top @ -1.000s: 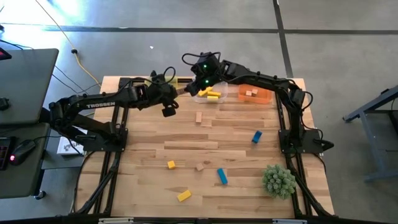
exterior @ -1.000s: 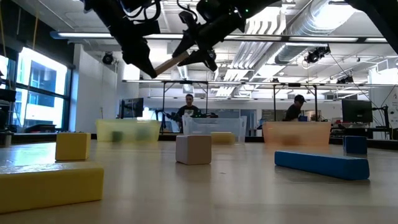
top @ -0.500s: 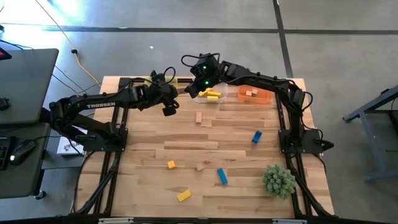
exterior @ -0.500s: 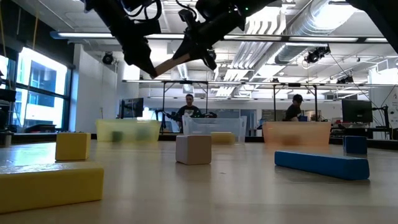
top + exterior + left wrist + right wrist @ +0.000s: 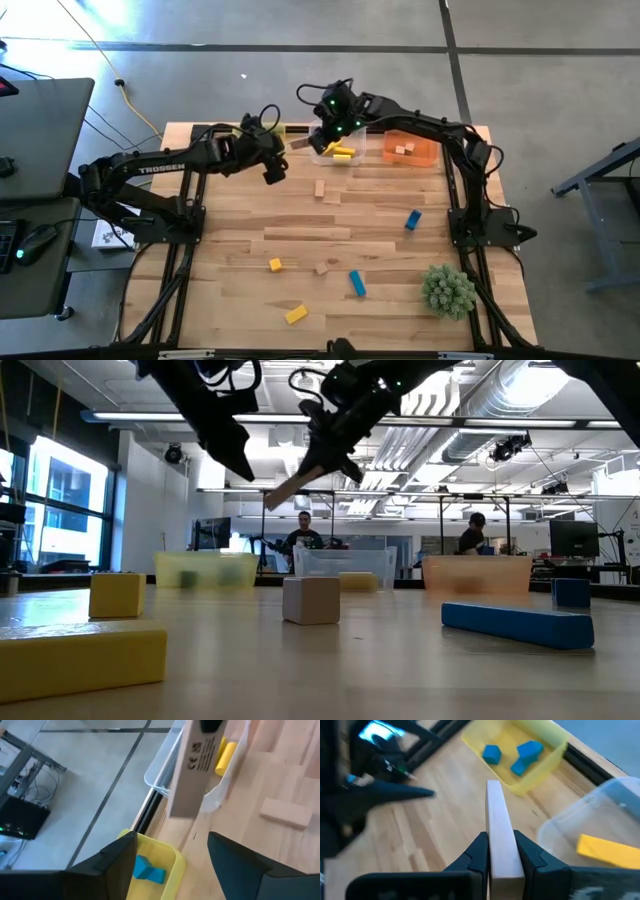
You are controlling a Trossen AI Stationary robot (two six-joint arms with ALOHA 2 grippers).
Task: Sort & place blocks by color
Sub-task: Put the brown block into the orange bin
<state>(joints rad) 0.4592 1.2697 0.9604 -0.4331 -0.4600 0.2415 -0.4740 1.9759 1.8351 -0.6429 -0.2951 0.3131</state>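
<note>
A plain light-wood bar [image 5: 499, 835] hangs in the air over the table's far edge, with my right gripper [image 5: 502, 857] shut on it. In the high view the bar [image 5: 300, 144] lies between the two arms. My left gripper [image 5: 172, 855] stands open just short of the bar's free end [image 5: 187, 795], touching nothing. Below are a yellow bin [image 5: 520, 740] with blue blocks [image 5: 527, 751] and a clear bin [image 5: 337, 152] with yellow blocks [image 5: 607, 851]. Loose blue, yellow and wood blocks lie on the table, among them a blue bar [image 5: 357, 283] and a yellow one [image 5: 296, 314]. My right gripper pinches the bar's two broad faces [image 5: 501, 862] between its two fingers, near the end closest to the wrist. The bar [image 5: 295, 485] runs on ahead along the fingers. It slants down toward the left arm and is lifted clear of table and bins.
An orange bin [image 5: 410, 151] with wood blocks stands at the far right. A spiky green plant ball [image 5: 448, 290] sits near the front right. Two wood blocks [image 5: 325, 192] lie mid-table. In the low view people show in the room behind the table.
My right gripper has shut on the bar, and my left gripper has opened and let go of it. The right gripper has since drawn a little toward the table's right with the bar, whose free end has dropped lower and swung clear of the left fingers.
</note>
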